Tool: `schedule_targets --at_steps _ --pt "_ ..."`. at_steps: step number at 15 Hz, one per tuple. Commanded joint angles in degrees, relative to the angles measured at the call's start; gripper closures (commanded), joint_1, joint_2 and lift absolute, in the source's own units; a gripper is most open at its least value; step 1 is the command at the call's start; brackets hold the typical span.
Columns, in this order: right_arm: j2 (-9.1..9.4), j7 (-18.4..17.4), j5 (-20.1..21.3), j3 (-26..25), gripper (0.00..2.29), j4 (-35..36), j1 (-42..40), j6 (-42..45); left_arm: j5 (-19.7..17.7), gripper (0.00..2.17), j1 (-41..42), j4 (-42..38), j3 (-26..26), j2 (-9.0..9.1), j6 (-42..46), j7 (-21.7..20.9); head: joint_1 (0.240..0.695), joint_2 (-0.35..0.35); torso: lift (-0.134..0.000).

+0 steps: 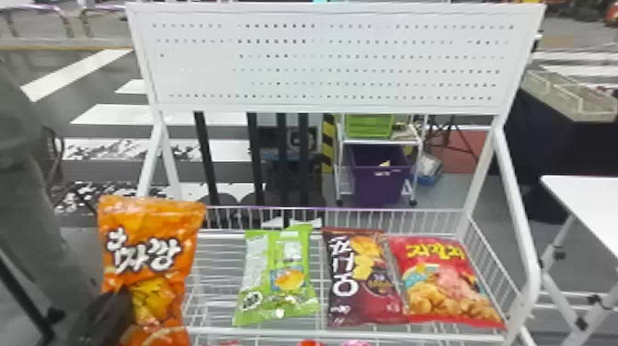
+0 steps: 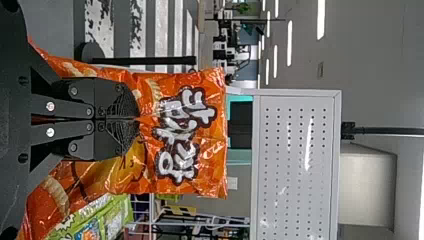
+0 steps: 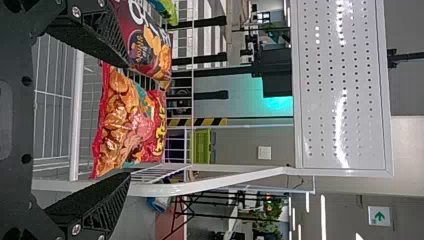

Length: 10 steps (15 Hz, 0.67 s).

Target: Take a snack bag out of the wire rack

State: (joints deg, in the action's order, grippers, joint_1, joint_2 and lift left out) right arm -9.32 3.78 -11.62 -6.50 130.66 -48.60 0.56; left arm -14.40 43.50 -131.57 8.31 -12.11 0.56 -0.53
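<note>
At the left of the head view my left gripper (image 1: 108,310) is shut on the orange snack bag (image 1: 149,244), upright at the rack's left end and raised higher than the other bags. In the left wrist view the fingertips of my left gripper (image 2: 136,119) pinch the front of the orange bag (image 2: 187,135). A green bag (image 1: 276,280), a dark maroon bag (image 1: 363,280) and a red bag (image 1: 446,280) lie in the wire rack (image 1: 395,211). In the right wrist view my right gripper (image 3: 127,120) stands open, facing the red bag (image 3: 130,120), with nothing held.
A white perforated panel (image 1: 322,60) rises behind the rack on slanted white posts (image 1: 517,202). To the right stands a white table (image 1: 588,198). Red and pink packaging peeks out below the rack's front rail. A purple bin (image 1: 379,177) stands on a cart behind.
</note>
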Motion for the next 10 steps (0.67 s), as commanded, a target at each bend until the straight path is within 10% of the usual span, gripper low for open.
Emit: schedule_targets --at_steps 1,10 --pt "0.0 0.0 0.19 0.09 0.12 0.03 0.0 0.0 -0.01 2.06 0.0 0.0 -0.05 -0.02 0.0 0.0 0.499 0.0 0.0" --pt "-0.27 -0.7 0.01 0.88 0.12 -0.5 1.4 -0.17 0.16 2.06 -0.09 0.0 -0.4 0.07 0.0 -0.09 0.499 0.0 0.0"
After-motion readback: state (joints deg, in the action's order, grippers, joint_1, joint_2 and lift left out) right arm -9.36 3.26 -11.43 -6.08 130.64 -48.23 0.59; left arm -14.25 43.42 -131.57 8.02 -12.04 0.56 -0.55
